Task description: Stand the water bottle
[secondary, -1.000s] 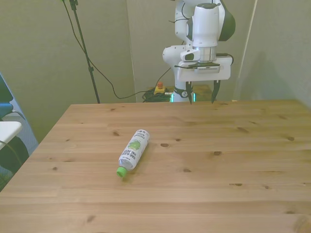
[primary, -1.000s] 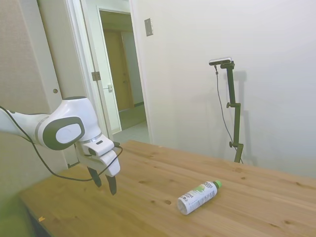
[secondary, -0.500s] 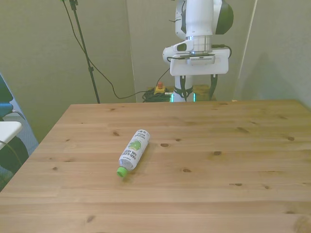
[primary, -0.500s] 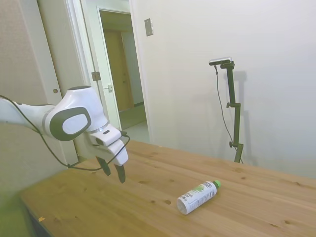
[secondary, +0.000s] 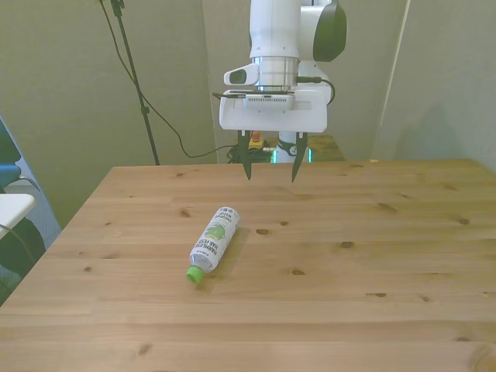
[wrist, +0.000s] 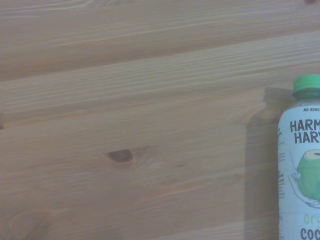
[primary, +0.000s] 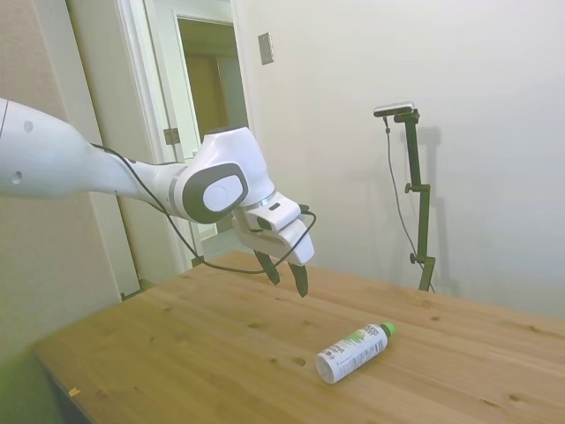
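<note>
The water bottle (secondary: 212, 241) lies on its side on the wooden table (secondary: 372, 279), green cap toward the camera in the front view. The side view shows the water bottle (primary: 353, 351) with its cap pointing right, and the wrist view catches part of the water bottle (wrist: 301, 165) at the picture's edge. My gripper (secondary: 270, 166) hangs open in the air above the table, behind the bottle and a little toward the front view's right. In the side view my gripper (primary: 288, 275) is up and left of the bottle, with nothing between its fingers.
A doorway (primary: 212, 132) opens behind the table in the side view. Cables (secondary: 163, 116) hang behind the far edge in the front view. A dark knot (secondary: 263, 231) marks the wood just beside the bottle.
My gripper has swung out over the table toward the bottle, moving to the front view's left and rising. It stays open. The bottle has not moved.
</note>
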`<state>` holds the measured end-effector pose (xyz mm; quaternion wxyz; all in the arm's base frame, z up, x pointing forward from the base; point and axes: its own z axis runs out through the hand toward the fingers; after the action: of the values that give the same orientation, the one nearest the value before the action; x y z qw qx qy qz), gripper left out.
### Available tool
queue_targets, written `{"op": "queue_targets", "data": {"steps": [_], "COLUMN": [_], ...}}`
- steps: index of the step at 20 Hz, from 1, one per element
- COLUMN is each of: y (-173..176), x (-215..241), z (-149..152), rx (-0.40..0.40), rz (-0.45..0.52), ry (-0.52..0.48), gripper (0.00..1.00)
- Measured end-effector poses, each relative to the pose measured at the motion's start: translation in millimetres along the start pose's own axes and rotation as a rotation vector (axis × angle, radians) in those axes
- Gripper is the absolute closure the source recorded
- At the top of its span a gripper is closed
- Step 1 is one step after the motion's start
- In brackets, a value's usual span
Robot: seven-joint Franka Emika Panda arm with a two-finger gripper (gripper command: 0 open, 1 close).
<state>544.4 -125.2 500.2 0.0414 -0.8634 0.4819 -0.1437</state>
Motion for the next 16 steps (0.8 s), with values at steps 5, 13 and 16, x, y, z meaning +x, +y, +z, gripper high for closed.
{"op": "queue_targets", "data": {"steps": [5, 13, 16], "y": [3.5, 8.5, 7.7], "x": [27.4, 107.1, 126.3], "z": [16.1, 58.7, 80.3], "rx": [0.025, -0.018, -0.040], "rz": [0.032, 0.113, 0.126], "ry": [0.051, 0.107, 0.116], "gripper": [0.00, 0.00, 0.00]}}
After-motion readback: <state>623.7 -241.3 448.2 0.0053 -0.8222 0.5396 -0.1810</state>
